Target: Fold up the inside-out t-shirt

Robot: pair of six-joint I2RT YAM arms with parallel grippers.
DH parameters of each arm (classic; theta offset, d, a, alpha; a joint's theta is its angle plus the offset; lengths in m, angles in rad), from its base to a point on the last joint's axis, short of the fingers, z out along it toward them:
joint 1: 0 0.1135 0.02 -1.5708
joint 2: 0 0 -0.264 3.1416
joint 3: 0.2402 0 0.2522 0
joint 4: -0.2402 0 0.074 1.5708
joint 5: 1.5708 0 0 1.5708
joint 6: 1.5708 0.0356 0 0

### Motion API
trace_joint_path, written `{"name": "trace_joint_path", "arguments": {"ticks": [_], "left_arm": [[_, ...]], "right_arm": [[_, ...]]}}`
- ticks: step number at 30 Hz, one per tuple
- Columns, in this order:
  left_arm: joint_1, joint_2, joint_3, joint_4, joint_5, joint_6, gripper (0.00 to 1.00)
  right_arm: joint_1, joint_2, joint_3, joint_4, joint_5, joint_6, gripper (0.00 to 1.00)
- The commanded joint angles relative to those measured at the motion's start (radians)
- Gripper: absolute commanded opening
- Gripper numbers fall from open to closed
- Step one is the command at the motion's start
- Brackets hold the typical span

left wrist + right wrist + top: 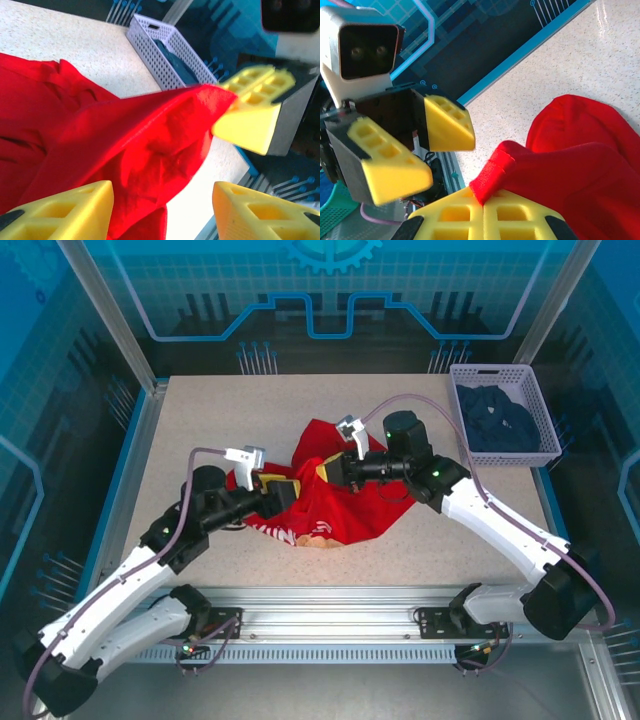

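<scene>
The inside-out t-shirt (352,506) is a crumpled bright red heap at the table's middle, with white lettering and a tan print (312,538) at its near edge. My right gripper (329,472) is shut on a stitched hem of the shirt (492,175) and holds that corner lifted. In the right wrist view its jaws (484,202) meet on the cloth. My left gripper (293,493) faces it, open. In the left wrist view red cloth (110,135) stretches between the spread left gripper (162,197) and the right fingers (250,125) without being pinched.
A white perforated basket (548,435) stands at the back right corner with a dark navy garment (497,420) in it; the basket (150,37) is also in the left wrist view. Bare speckled tabletop (200,420) surrounds the shirt.
</scene>
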Motion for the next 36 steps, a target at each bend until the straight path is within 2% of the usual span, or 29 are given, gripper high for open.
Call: {"name": "trace_joint_path", "arguments": {"ticks": [1, 4, 8, 12, 20, 23, 25, 27, 30, 33, 36], "left_arm": [[-0.050, 0.070, 0.039, -0.057, -0.019, 0.116, 0.52], [-0.055, 0.124, 0.066, -0.058, -0.032, 0.142, 0.44], [-0.054, 0.166, 0.091, -0.063, -0.051, 0.159, 0.41], [-0.054, 0.180, 0.095, -0.062, -0.074, 0.160, 0.35], [-0.042, 0.188, 0.095, -0.046, -0.075, 0.161, 0.14], [-0.031, 0.183, 0.093, -0.049, -0.071, 0.161, 0.01], [-0.018, 0.159, 0.082, -0.046, -0.065, 0.142, 0.00], [0.009, 0.112, 0.058, -0.017, -0.004, 0.101, 0.00], [0.066, 0.040, 0.015, 0.095, 0.156, -0.013, 0.00], [0.122, -0.009, -0.017, 0.221, 0.282, -0.141, 0.00], [0.154, -0.042, -0.008, 0.212, 0.285, -0.164, 0.00]], "right_arm": [[-0.015, -0.001, 0.035, -0.016, -0.043, 0.023, 0.00], [-0.017, -0.004, 0.030, -0.014, -0.040, 0.024, 0.00], [-0.019, -0.010, 0.020, -0.019, -0.034, 0.017, 0.00], [-0.022, -0.015, 0.015, -0.019, -0.035, 0.013, 0.00], [-0.026, -0.024, 0.005, -0.017, -0.034, 0.010, 0.00], [-0.028, -0.031, 0.005, -0.028, -0.026, 0.002, 0.00], [-0.038, -0.039, 0.011, -0.066, 0.003, -0.021, 0.00], [-0.053, -0.042, 0.039, -0.166, 0.102, -0.049, 0.00], [-0.052, -0.022, 0.100, -0.311, 0.248, -0.096, 0.00], [-0.052, -0.011, 0.116, -0.321, 0.247, -0.101, 0.00], [-0.053, -0.007, 0.138, -0.350, 0.261, -0.128, 0.00]]}}
